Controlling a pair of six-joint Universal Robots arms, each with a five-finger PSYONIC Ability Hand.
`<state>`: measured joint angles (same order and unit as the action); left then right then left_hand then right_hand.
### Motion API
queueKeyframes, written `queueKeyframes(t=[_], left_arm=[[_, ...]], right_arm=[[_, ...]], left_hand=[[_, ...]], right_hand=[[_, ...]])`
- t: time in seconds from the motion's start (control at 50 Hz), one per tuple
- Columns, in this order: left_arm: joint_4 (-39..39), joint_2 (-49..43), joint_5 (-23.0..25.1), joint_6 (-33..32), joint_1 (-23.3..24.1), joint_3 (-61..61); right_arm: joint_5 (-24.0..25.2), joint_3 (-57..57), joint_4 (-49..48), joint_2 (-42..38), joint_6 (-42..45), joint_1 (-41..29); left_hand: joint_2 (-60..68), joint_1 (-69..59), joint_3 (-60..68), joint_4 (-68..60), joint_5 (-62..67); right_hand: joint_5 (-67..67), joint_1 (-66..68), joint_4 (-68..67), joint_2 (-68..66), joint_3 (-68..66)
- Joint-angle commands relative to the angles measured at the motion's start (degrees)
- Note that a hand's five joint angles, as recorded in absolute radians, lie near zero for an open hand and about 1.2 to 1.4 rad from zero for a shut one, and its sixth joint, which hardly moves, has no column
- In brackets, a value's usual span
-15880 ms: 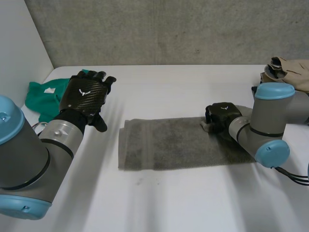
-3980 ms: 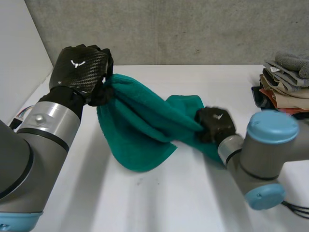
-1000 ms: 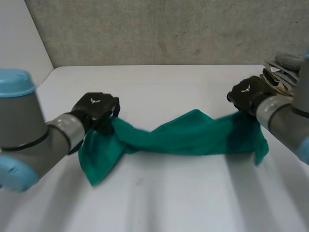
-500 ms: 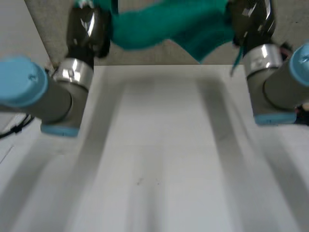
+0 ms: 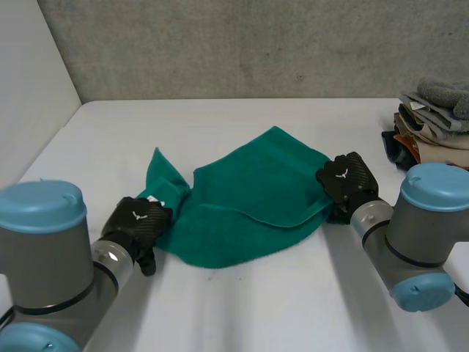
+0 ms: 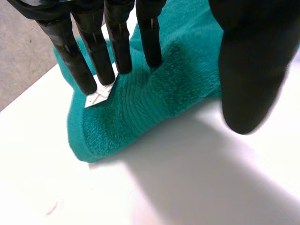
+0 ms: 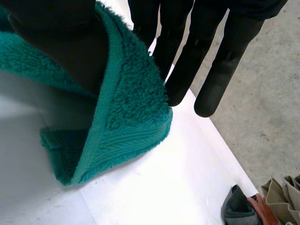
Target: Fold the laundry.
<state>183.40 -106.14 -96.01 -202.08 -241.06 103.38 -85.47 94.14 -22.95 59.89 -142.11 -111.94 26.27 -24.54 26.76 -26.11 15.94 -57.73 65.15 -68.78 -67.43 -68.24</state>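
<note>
The green towel (image 5: pixel 249 198) lies on the white table (image 5: pixel 242 308), mostly spread out in the middle. Its left part is bunched up and one layer is folded over the near side.

My left hand (image 5: pixel 139 224) sits at the towel's near-left corner. Seen from that wrist, my straight fingers (image 6: pixel 119 47) rest their tips on the cloth beside a small white label (image 6: pixel 99 93). My thumb (image 6: pixel 248 70) hangs apart from them, so this hand is released and only touches the towel.

My right hand (image 5: pixel 346 178) is at the towel's right corner. There the cloth edge runs up between my thumb (image 7: pixel 61 37) and my straight fingers (image 7: pixel 220 70), pinched and held a little off the table, with the corner drooping below.

A stack of folded laundry (image 5: pixel 432 117) stands at the far right, well apart from the towel.
</note>
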Motion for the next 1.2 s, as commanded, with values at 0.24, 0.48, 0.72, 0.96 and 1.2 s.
queueKeyframes(t=[0.24,0.48,0.72,0.96,1.2], left_arm=[[-5.5,-9.7,11.8,0.2,-1.9,-25.4],[-11.7,-24.9,3.4,-5.9,-2.6,-36.9],[-10.7,-26.7,0.8,-7.1,-3.3,-36.1],[-8.1,-8.7,-2.0,-6.2,-3.2,-31.4],[-12.3,12.3,3.2,-1.4,-10.6,-25.2]], right_arm=[[1.4,3.1,-0.2,3.2,0.0,-0.1],[1.3,3.2,-0.1,3.2,0.2,0.3],[1.0,2.8,-0.1,3.1,0.3,0.4],[0.0,-2.3,9.5,11.2,6.0,0.9],[1.4,-23.7,39.6,21.6,7.6,6.6]], left_hand=[[2.1,-3.8,1.6,-2.3,2.4],[6.6,-8.4,6.1,-6.8,7.0],[40.9,-42.6,40.4,-41.1,41.2],[53.7,-55.5,53.2,-53.9,54.1],[53.7,-55.5,53.2,-53.9,54.1]], right_hand=[[-12.3,14.9,-11.2,-12.6,-11.8],[-12.3,14.9,-11.2,-12.6,-11.8],[-12.3,14.9,-11.2,-12.6,-11.8],[-12.3,14.9,-11.2,-12.6,-11.8],[-12.3,14.9,-11.2,-12.6,-11.8]])
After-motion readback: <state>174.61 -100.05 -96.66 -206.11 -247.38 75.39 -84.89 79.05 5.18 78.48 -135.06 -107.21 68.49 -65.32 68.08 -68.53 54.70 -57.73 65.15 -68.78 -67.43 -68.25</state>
